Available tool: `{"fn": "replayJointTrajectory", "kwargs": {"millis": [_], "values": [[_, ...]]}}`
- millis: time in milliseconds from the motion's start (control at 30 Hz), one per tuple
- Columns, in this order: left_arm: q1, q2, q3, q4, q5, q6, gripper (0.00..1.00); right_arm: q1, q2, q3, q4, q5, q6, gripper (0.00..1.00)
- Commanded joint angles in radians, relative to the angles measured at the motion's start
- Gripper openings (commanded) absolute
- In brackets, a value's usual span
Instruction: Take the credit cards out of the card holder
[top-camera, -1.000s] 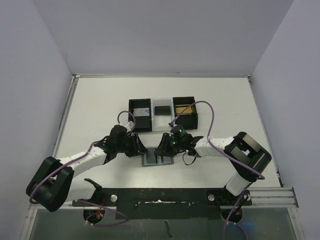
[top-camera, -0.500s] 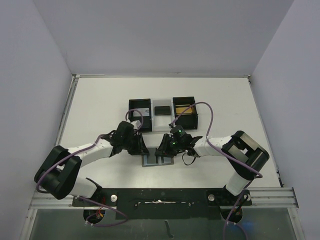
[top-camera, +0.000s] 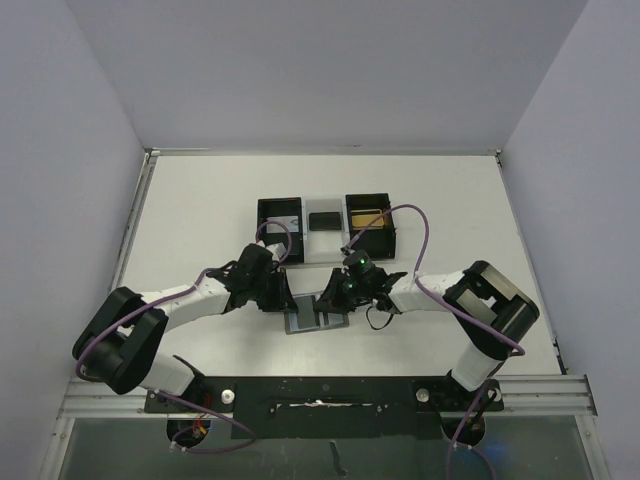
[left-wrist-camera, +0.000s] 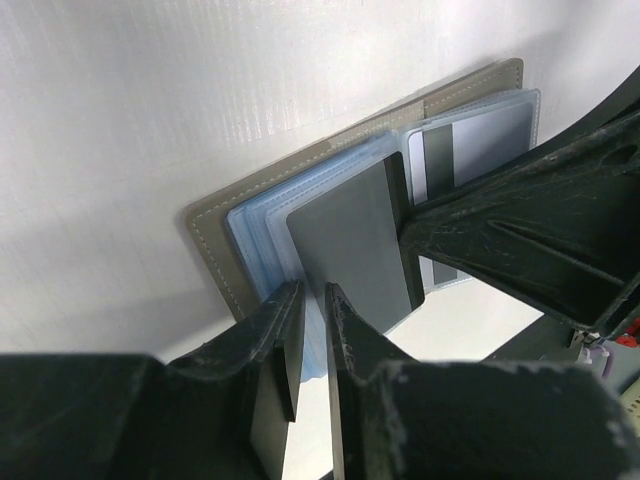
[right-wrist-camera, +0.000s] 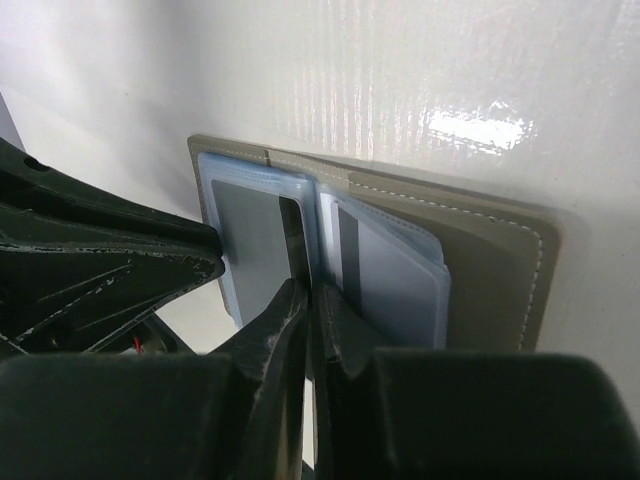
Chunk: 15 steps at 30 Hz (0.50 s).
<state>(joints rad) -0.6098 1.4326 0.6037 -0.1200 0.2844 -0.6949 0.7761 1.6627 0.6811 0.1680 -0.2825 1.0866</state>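
The card holder (top-camera: 305, 322) lies open on the white table, grey cover down and blue pocket panels up. A grey credit card (left-wrist-camera: 345, 245) with a dark stripe sticks out of one panel. My right gripper (right-wrist-camera: 311, 288) is shut on that card's dark-striped edge (right-wrist-camera: 292, 235) near the fold. In the top view the right gripper (top-camera: 328, 296) sits over the holder's middle. My left gripper (left-wrist-camera: 313, 290) has its jaws nearly together on the edge of the blue pocket panel (left-wrist-camera: 262, 225), at the holder's left side (top-camera: 283, 298). A paler credit card (right-wrist-camera: 395, 275) rests in the other panel.
A black and white three-compartment tray (top-camera: 392, 236) stands just behind the holder. Its left bin holds a silvery card (top-camera: 283, 224) and its right bin something yellow (top-camera: 367, 217). Both arms crowd the holder from either side. The table's raised rim runs along the left and right.
My left arm has swung right, keeping its gripper at the holder's left edge. Both grippers have closed. The card under the right gripper now sits tilted.
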Motion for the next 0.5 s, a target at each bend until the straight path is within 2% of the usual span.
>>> {"fn": "replayJointTrajectory", "kwargs": {"millis": [0,467], "values": [[-0.015,0.008,-0.002,-0.048,-0.045,0.023,0.14,-0.005,-0.020,-0.006,0.044,-0.007,0.008,0.01],[-0.016,0.030,-0.004,-0.035,-0.066,0.025,0.13,-0.039,-0.061,-0.025,0.004,-0.023,-0.022,0.00]]}}
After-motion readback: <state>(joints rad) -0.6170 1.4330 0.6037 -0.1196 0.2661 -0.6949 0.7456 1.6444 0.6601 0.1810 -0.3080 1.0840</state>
